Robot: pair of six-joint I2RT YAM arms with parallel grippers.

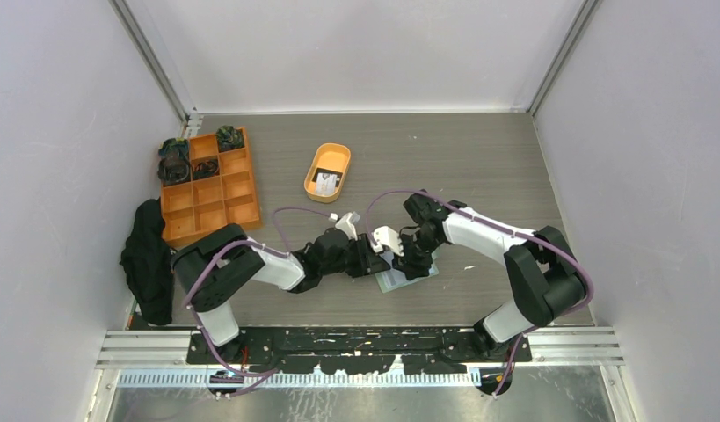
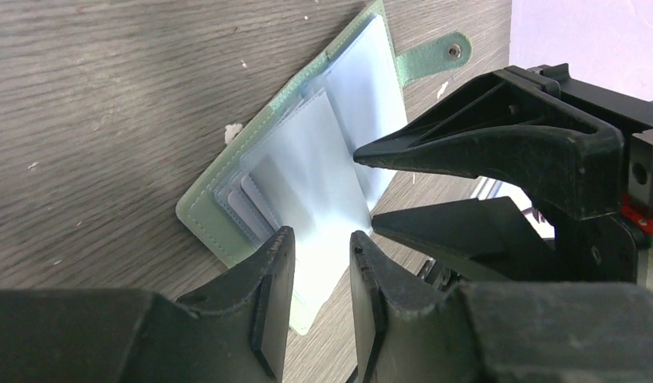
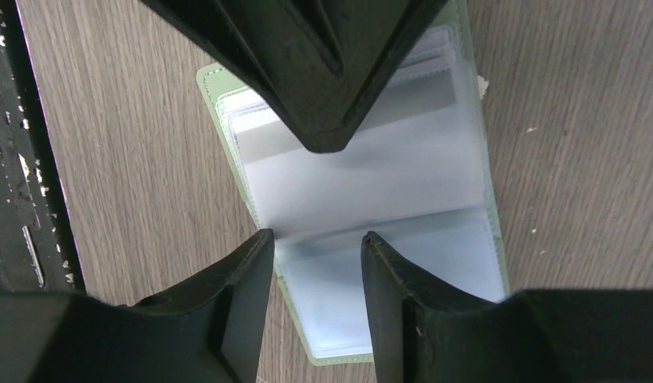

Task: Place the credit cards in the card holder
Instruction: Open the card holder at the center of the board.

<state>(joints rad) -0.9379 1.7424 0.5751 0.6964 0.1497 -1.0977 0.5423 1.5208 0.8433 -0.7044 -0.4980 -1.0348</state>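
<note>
Straddling one clear sleeve [image 2: 316, 239], the left gripper [image 2: 321, 267] stands part-open, not clamped, with no card in it. The card holder [image 2: 207, 217] lies open directly beneath it, snap tab pointing away.

Right wrist: right gripper [image 3: 315, 249] about half-open and empty, set at the near side of the holder's fold. The fold runs crosswise to the jaws.

Top view: both grippers meet over the holder at near centre of the table. The loose credit cards [image 1: 326, 182] sit in the orange tray [image 1: 332, 148], up-table and to the left. Left arm looks the nearer for the next fetch.
</note>
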